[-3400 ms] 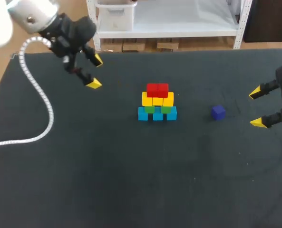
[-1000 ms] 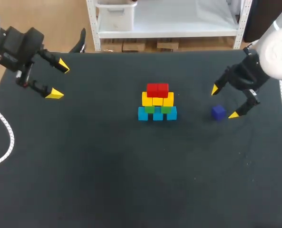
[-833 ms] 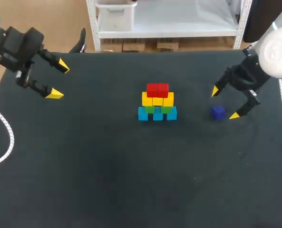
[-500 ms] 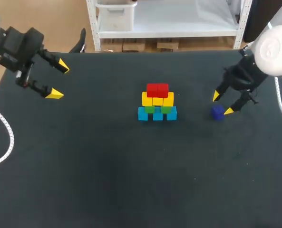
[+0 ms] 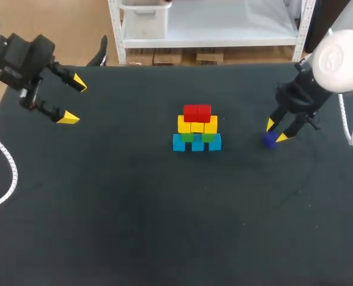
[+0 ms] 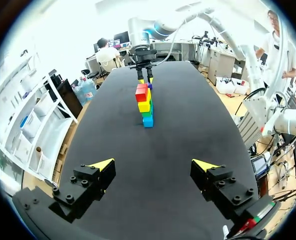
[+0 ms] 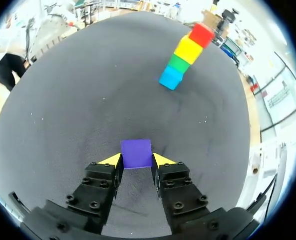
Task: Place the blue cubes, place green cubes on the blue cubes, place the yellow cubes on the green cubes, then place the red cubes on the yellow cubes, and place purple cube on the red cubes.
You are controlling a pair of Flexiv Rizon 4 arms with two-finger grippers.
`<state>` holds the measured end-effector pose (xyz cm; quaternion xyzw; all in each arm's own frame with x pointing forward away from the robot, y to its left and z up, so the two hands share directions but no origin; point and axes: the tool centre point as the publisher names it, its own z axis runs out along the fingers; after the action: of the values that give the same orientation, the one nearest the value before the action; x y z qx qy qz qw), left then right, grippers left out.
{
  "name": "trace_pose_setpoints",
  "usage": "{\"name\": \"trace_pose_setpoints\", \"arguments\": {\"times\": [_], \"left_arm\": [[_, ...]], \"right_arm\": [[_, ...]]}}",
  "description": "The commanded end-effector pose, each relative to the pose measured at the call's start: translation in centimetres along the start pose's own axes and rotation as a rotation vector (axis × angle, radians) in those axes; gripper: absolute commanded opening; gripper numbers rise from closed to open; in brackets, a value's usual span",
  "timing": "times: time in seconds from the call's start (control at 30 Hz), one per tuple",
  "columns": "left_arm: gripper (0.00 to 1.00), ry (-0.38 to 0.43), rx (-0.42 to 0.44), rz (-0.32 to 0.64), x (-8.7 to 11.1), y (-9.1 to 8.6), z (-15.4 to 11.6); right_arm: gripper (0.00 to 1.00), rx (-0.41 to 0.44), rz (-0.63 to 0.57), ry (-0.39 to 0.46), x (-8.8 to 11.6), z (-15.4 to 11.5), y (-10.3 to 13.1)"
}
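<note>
The purple cube [image 5: 268, 141] sat on the counter [image 5: 164, 226], right of the cube stack [image 5: 197, 128] and apart from it. The right hand [image 5: 275, 130] stood over the cube, its two yellow tips against opposite sides of it. The stack showed blue, green, yellow and red tiers, red uppermost. The left hand [image 5: 72, 100] was spread wide and held nothing, over the counter's far left.

A robotics lab; two robot arms, left arm [image 5: 21, 53] and right arm [image 5: 337, 56], come in over a table [image 5: 134, 226] with a plain black cover; the left gripper [image 5: 73, 100] and right gripper [image 5: 276, 131] have yellow tips; a white cable [image 5: 3, 173] hangs from each arm above the cover; on it stand small coloured cubes, a stack [image 5: 197, 128] and a purple cube [image 5: 269, 140].
</note>
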<state>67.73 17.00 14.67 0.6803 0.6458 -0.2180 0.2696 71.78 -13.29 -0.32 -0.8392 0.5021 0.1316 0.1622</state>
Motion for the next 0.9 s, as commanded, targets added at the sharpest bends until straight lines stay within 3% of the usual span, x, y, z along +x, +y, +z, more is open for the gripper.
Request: {"name": "trace_pose_setpoints", "arguments": {"times": [0.03,0.17,0.27,0.43,0.6,0.7,0.9], "left_arm": [[1.0,-0.003,0.0,0.003,0.1,0.0,0.0],[1.0,-0.003,0.0,0.003,0.1,0.0,0.0],[1.0,-0.003,0.0,0.003,0.1,0.0,0.0],[1.0,-0.003,0.0,0.003,0.1,0.0,0.0],[1.0,-0.003,0.0,0.003,0.1,0.0,0.0],[1.0,-0.003,0.0,0.003,0.1,0.0,0.0],[1.0,-0.003,0.0,0.003,0.1,0.0,0.0]], "right_arm": [[0.0,0.021,0.065,0.009,-0.7,-1.4,0.4],[0.0,0.065,0.261,-0.004,-1.5,-3.2,0.4],[0.0,0.093,0.422,0.062,-2.2,-4.7,0.3],[0.0,0.242,0.625,0.053,-4.1,-7.8,-0.1],[0.0,0.363,0.722,0.081,-6.4,-10.4,-0.7],[0.0,0.421,0.786,0.054,-7.5,-11.2,-0.9],[0.0,0.458,0.798,0.034,-10.2,-11.4,-1.5]]}}
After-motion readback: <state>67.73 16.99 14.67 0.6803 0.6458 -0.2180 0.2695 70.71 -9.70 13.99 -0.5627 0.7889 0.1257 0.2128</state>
